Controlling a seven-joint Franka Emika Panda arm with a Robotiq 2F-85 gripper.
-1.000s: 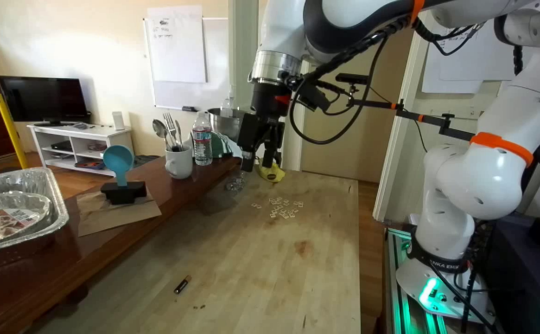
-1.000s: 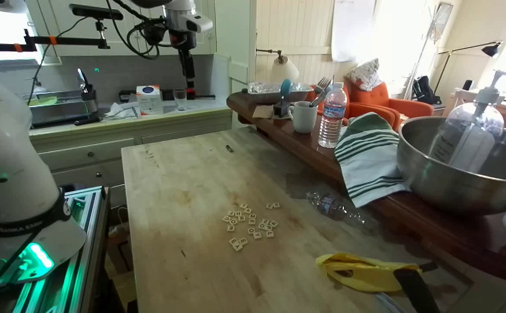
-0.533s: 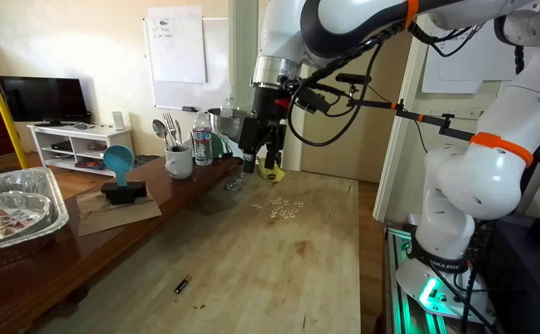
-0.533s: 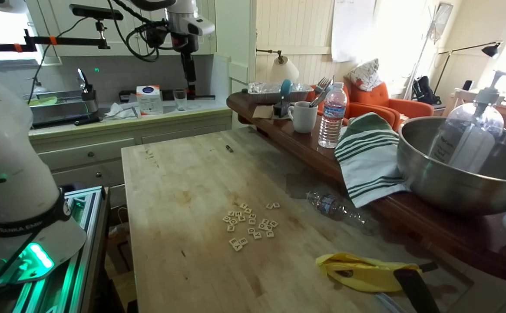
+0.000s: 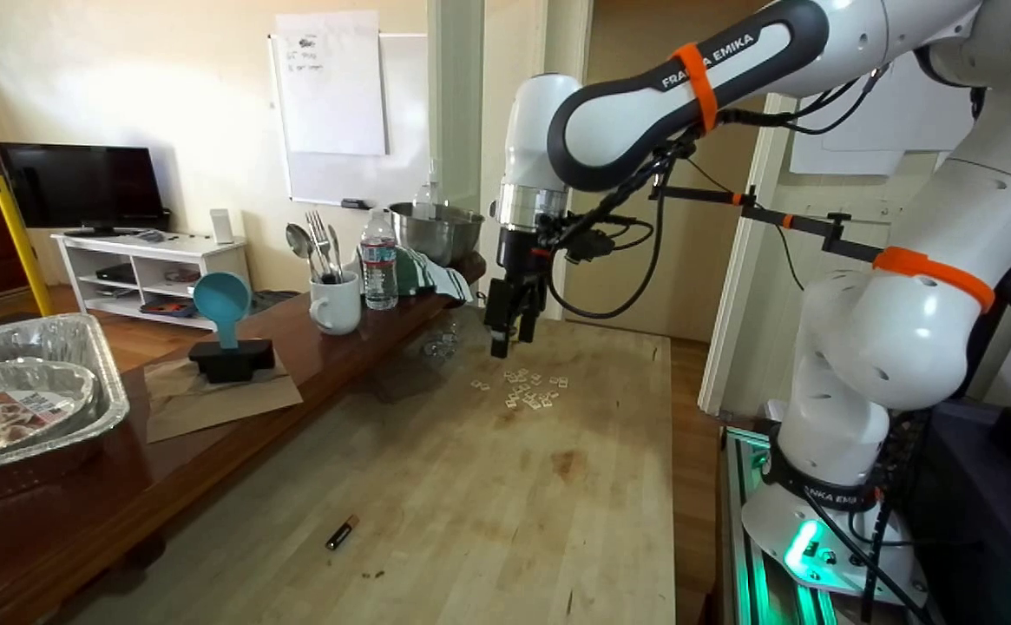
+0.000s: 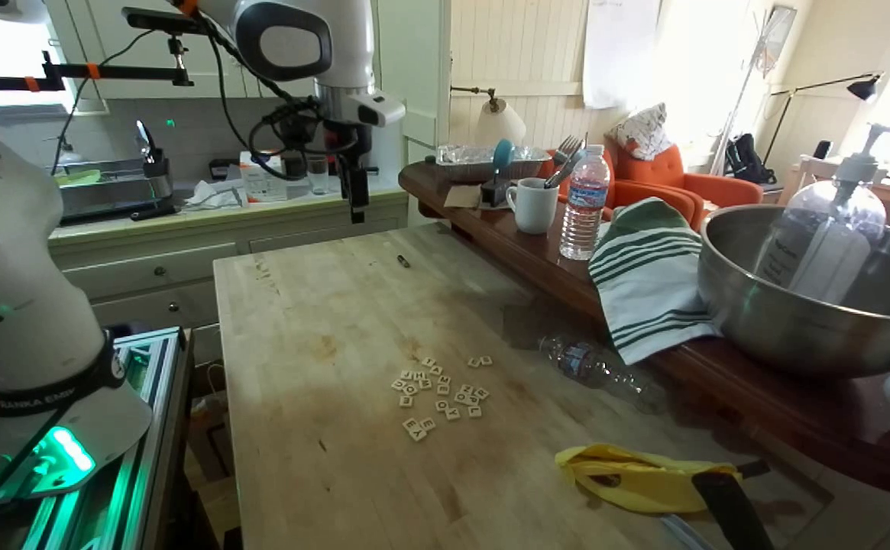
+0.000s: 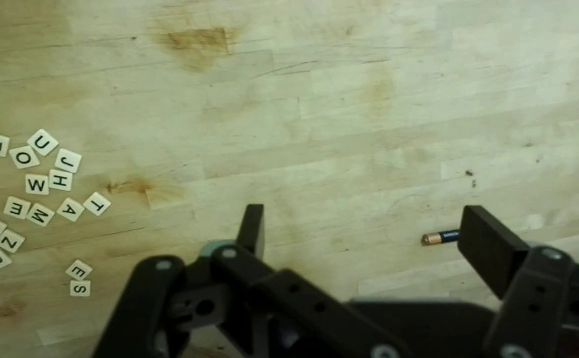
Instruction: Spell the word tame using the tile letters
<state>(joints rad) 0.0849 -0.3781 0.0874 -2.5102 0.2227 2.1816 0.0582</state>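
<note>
Several small cream tile letters [image 7: 70, 209] lie flat on the wooden table [image 5: 470, 486]. They also show in both exterior views [image 5: 534, 404] [image 6: 416, 433]. In the wrist view, an E [image 7: 17, 207], an M [image 7: 40, 215], an A [image 7: 70, 209] and a T [image 7: 97, 204] lie in a slightly uneven row, each turned. Other letters lie around them, and some run off the left edge. My gripper [image 7: 361, 219] is open with nothing between its fingers. It points down high above the table [image 5: 514, 340] [image 6: 357, 214], with the tiles to its left in the wrist view.
A battery [image 7: 441, 237] lies partly behind the right finger in the wrist view. A clear bottle [image 6: 590, 367] and yellow bag [image 6: 635, 477] lie on the table. A raised brown ledge holds a mug [image 6: 533, 206], water bottle [image 6: 585, 202], towel [image 6: 647, 283] and steel bowl [image 6: 819, 328].
The arm and gripper have come down towards the table and shifted slightly right in both exterior views. The gripper now hides the yellow bag in an exterior view. The tiles have not moved.
</note>
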